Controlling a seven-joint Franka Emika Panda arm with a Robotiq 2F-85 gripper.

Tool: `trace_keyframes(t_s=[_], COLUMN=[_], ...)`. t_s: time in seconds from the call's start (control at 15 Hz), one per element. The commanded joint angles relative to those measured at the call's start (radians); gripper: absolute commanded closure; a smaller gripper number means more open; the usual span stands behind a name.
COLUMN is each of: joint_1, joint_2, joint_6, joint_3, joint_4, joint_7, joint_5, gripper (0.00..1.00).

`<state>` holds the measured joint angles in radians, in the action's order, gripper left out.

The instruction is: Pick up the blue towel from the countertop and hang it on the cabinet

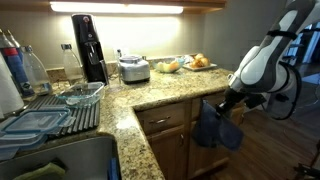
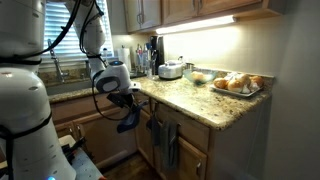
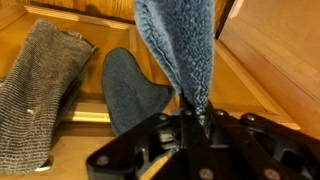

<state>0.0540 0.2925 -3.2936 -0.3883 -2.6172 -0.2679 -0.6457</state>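
The blue towel hangs from my gripper in front of the wooden cabinet, below the granite countertop. In an exterior view the towel dangles beside the cabinet front. In the wrist view my gripper is shut on the blue fleece towel, which stretches away from the jaws against the cabinet wood.
A grey towel and a dark blue cloth hang on the cabinet; they also show in an exterior view. On the counter stand a black dispenser, a toaster, a food tray and a dish rack.
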Motion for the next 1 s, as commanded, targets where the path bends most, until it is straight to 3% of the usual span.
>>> trace_keyframes(t_s=[0.0,0.4,0.93], joint_1=[-0.136,-0.256,-0.349], joint_2=[0.011,0.060,0.166], joint_6=[-0.003,-0.009,-0.009], joint_3=[-0.101,-0.140,-0.147], joint_4=[0.023,0.030,0.063], joint_7=[-0.036,-0.061,-0.063], joint_5=[0.047,0.089,0.119], gripper=[0.95,0.95,0.95])
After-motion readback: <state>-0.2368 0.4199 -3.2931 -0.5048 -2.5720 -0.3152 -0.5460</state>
